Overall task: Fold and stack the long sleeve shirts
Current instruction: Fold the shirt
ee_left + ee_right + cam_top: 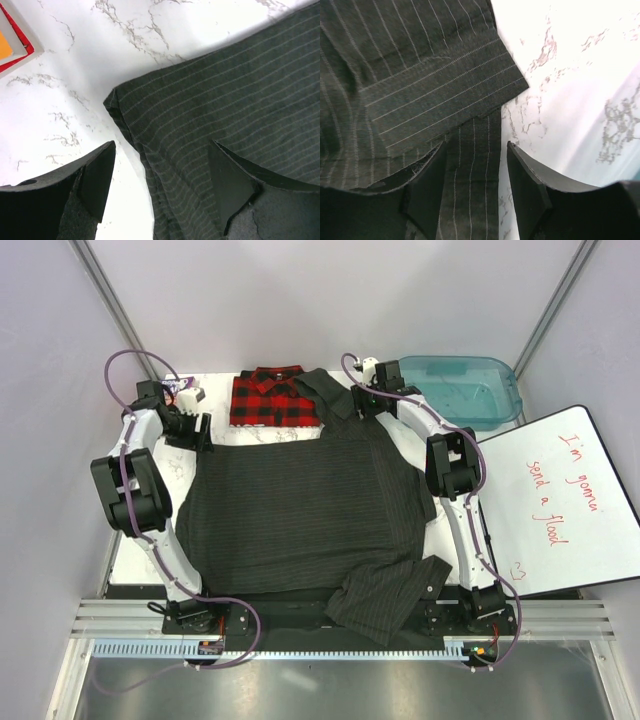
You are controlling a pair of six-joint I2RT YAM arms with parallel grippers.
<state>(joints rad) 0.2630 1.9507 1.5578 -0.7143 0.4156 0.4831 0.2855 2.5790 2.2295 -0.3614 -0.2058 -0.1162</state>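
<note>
The charcoal pinstriped shirt (300, 505) lies spread flat over the middle of the table, with one sleeve (385, 595) bunched at the front right edge. The red-and-black plaid shirt (268, 398) lies folded at the back, its right edge under a charcoal sleeve. My left gripper (196, 430) is open at the charcoal shirt's back left corner; in the left wrist view (160, 175) its jaws straddle the shirt's edge (165, 165). My right gripper (362, 400) is open at the back right by the back sleeve; in the right wrist view (475, 185) a strip of pinstriped cloth (472, 150) lies between its fingers.
A teal plastic bin (470, 390) stands at the back right. A whiteboard (565, 500) with red writing lies off the table's right side. A red-edged book corner (12, 42) shows at the left wrist view's top left. White marble tabletop (60, 100) shows beside the shirt.
</note>
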